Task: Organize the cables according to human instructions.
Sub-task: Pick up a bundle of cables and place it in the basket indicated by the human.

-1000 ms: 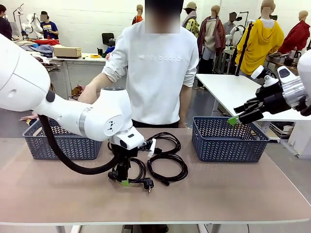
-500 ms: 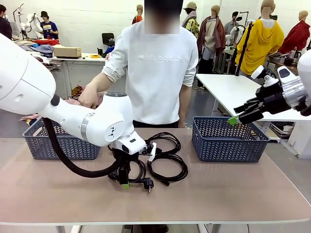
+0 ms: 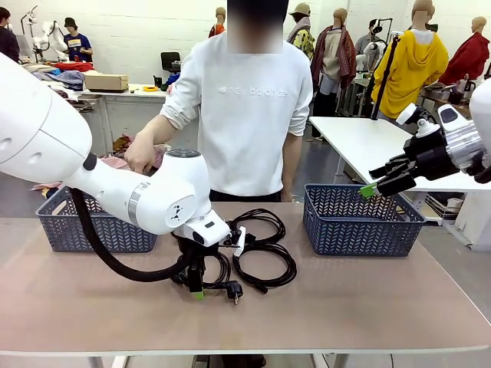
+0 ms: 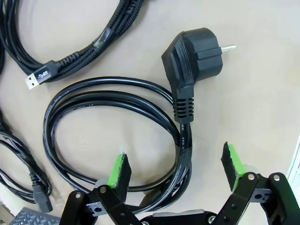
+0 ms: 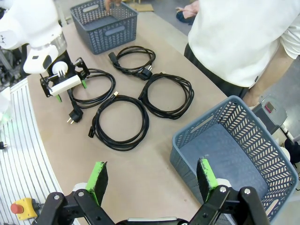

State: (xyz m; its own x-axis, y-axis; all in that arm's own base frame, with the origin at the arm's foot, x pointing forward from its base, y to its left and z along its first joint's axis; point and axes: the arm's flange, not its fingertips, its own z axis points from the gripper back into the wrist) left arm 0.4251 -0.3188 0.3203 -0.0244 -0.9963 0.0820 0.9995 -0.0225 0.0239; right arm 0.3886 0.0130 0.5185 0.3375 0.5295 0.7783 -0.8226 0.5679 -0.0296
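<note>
Where it straddles a coiled cable (image 4: 183,115), left gripper (image 4: 176,159) spread wide, right gripper (image 5: 151,173) spread, empty.

Bright, even indoor light falls from above, and shadows stay soft. In the left wrist view, the power cord (image 4: 108,89) ahead of the left gripper (image 4: 176,164) is crisp. Its plug (image 4: 194,54), farther beyond the claw, carries a dull sheen and throws a thin, pale shadow on the table (image 4: 262,84). In the right wrist view, the wide lens bows the table edge left of the right gripper (image 5: 152,180) and stretches the basket (image 5: 220,117) beyond its right-hand pad. In the front view, the left arm (image 3: 31,123) shows near-white glare.
</note>
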